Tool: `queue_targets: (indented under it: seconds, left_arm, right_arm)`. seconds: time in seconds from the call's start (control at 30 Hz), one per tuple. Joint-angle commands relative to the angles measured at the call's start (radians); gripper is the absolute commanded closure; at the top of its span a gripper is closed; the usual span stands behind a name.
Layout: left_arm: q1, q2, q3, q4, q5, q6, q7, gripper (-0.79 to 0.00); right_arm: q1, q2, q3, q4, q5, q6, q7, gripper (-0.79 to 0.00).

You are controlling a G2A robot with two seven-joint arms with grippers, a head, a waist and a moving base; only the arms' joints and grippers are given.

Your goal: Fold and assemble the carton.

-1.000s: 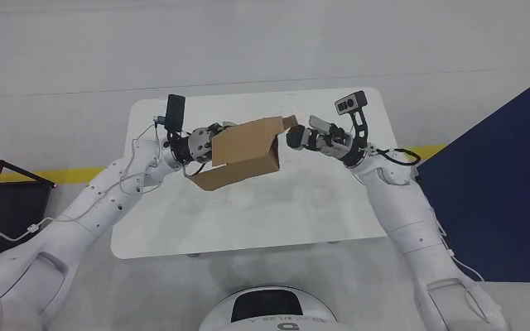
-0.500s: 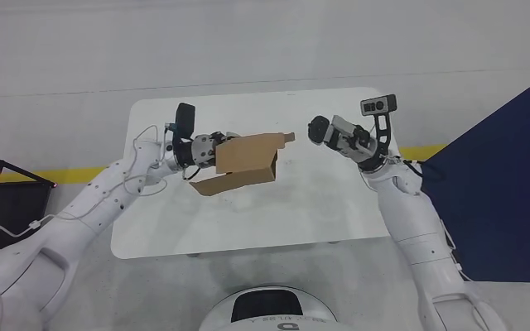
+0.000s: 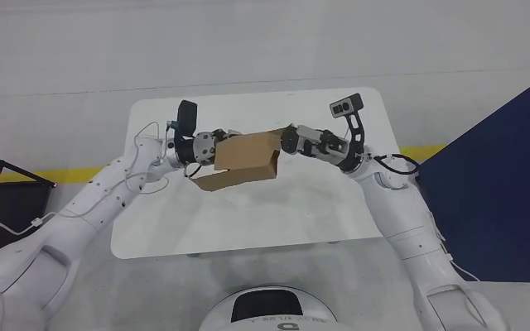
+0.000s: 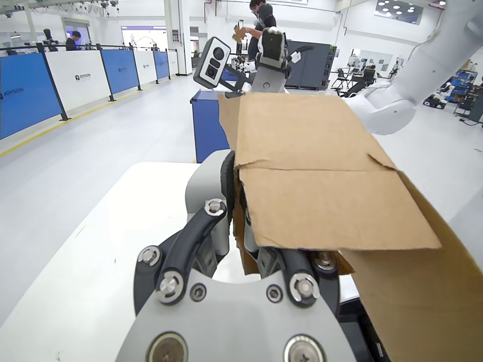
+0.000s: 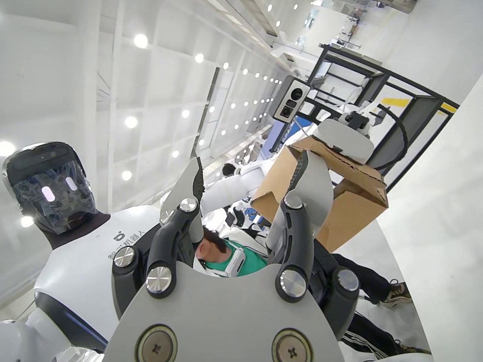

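Observation:
A brown carton (image 3: 247, 154) hangs above the white table (image 3: 248, 219), part folded, with a loose flap drooping below it. My left gripper (image 3: 212, 150) is shut on the carton's left end; in the left wrist view its fingers (image 4: 227, 175) pinch a side wall of the carton (image 4: 320, 175). My right gripper (image 3: 289, 139) is at the carton's right end, by the small upper flap. In the right wrist view this gripper (image 5: 249, 178) is open, with one finger (image 5: 311, 178) in front of the carton's (image 5: 351, 205) edge. I cannot tell if it touches.
A dark blue partition (image 3: 489, 190) stands beside the table on the right. A black object (image 3: 16, 199) sits on the floor at the left, by a yellow floor line (image 3: 58, 175). Bare tabletop lies in front of and behind the carton.
The right gripper left the carton's right end, swung away to the right, then came back to that end. The left gripper stayed shut on the carton, which dropped a little flatter.

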Motion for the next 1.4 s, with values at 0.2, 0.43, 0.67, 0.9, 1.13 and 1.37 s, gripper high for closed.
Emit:
queue_targets:
  seconds: [0.2,0.43,0.67,0.9,1.13,1.37]
  left_arm:
    - [-0.003,-0.009,-0.015,0.022,0.027,0.0,0.0,0.0]
    - [-0.003,-0.018,-0.025,0.031,0.061,0.0,0.0,0.0]
    - [0.0,-0.024,-0.036,0.033,0.098,0.0,0.0,0.0]
    - [-0.002,-0.03,-0.043,0.042,0.206,0.017,0.017,0.0]
    - [-0.001,-0.034,-0.062,0.04,0.239,0.032,0.032,0.0]
    - [0.008,-0.031,-0.084,0.036,0.263,0.041,0.041,0.0]
  right_arm:
    - [-0.001,0.0,-0.003,-0.008,-0.017,0.0,-0.003,-0.443]
    - [0.007,-0.002,-0.031,-0.015,-0.056,0.022,-0.005,-0.437]
    - [0.025,-0.008,-0.063,-0.008,-0.079,0.032,-0.021,-0.44]
    - [0.033,-0.01,-0.079,-0.012,-0.1,0.04,-0.028,-0.422]
    - [0.045,-0.012,-0.101,-0.01,-0.141,0.068,-0.049,-0.403]
    - [0.052,-0.013,-0.109,-0.006,-0.15,0.074,-0.065,-0.394]
